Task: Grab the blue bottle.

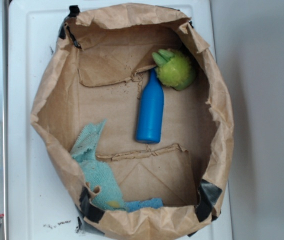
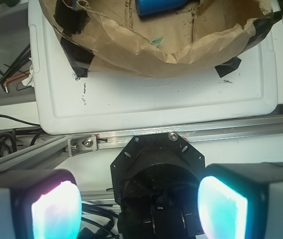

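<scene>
The blue bottle (image 1: 150, 111) lies on the floor of an open brown paper bag (image 1: 57, 100), neck pointing to the far side, its neck tip touching or close to a spiky yellow-green ball (image 1: 175, 69). In the wrist view only the bottle's base (image 2: 160, 6) shows at the top edge. My gripper (image 2: 139, 204) is open and empty, its two glowing pads wide apart, over the arm's black base, well short of the bag. The gripper does not show in the exterior view.
A light-blue fuzzy cloth (image 1: 98, 172) lies in the bag's near left corner. The bag sits on a white tray (image 2: 156, 99). An aluminium rail (image 2: 131, 139) runs between tray and arm base (image 2: 156, 169). Cables (image 2: 2, 144) lie at the left.
</scene>
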